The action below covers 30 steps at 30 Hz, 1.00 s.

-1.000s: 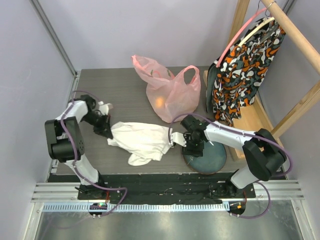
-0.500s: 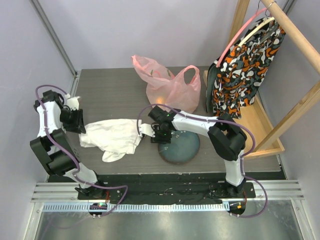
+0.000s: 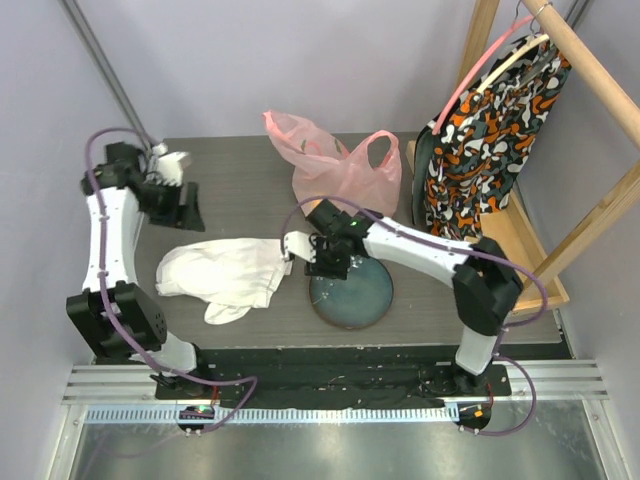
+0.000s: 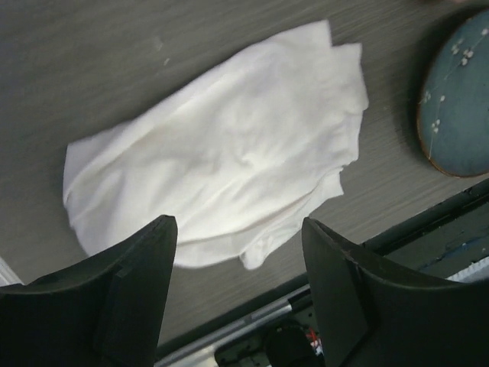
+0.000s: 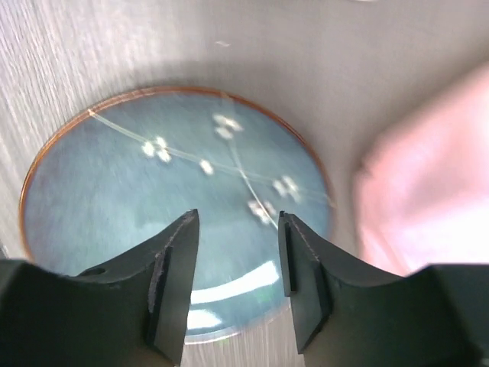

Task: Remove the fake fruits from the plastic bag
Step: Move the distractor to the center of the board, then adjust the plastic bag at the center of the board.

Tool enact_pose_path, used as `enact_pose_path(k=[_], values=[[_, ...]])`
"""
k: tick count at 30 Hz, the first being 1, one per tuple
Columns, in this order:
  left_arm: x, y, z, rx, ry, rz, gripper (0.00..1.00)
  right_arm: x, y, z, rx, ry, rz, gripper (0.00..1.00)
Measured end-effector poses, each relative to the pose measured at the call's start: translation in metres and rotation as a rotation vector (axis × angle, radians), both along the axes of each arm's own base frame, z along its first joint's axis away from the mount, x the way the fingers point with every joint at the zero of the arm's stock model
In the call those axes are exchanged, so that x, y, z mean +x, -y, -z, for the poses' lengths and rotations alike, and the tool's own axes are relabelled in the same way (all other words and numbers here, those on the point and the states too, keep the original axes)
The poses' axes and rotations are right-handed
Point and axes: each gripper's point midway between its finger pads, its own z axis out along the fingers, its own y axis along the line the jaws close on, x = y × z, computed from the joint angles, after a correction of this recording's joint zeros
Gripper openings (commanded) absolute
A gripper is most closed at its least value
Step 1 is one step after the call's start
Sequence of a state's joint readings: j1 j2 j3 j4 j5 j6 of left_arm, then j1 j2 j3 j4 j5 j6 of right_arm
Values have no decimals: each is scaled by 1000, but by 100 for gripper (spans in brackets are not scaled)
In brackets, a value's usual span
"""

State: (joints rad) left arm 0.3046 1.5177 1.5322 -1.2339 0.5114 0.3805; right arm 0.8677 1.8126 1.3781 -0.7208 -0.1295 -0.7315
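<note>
— Two tools, and neither holds anything?
— Neither. The left tool [image 4: 237, 225] hangs with its jaws spread over the cloth [image 4: 229, 153], at the left of the top view. The right tool [image 5: 237, 222] stands parted above the plate [image 5: 92, 191], with nothing between its fingers.
— And the bag?
— The bag [image 3: 340, 180] slumps on the worktop [image 3: 240, 170] in the upper middle of the top view, just beyond the right tool. The fruits are inside and cannot be told apart through the pink film.
— How will it handle?
— It is probably thin, light and crinkly, so it would slide or lift with any pull. One tool could hold a handle loop [image 3: 380, 150] while the other reaches through the mouth. The fruits look likely to be hard, glossy and light, and so apt to slip from a pinch. Each is best gripped across its widest part.
</note>
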Motion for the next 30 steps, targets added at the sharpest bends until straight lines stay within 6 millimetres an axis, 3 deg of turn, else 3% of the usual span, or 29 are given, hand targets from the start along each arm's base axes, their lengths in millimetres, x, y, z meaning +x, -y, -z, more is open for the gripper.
enact_pose_path(k=[4,5,7,11,14,17,20,26,30], values=[[32,76,-31,56,155,202,100,16,17,-58,114,73,134,60],[40,87,-39,58,198,220,100,22,22,-74,151,94,182,60],[63,107,-65,51,306,220,100,40,27,-107,233,138,279,62],[132,126,-131,15,588,168,100,86,30,-169,382,258,445,63],[173,138,-158,50,745,214,100,117,29,-215,492,340,548,64],[199,154,-163,126,841,364,100,133,31,-250,595,363,646,65],[204,161,-154,222,890,534,100,135,36,-275,698,319,746,64],[195,162,-143,433,987,880,100,112,50,-288,814,139,908,63],[191,171,-139,530,1040,1044,91,99,63,-290,854,68,986,63]])
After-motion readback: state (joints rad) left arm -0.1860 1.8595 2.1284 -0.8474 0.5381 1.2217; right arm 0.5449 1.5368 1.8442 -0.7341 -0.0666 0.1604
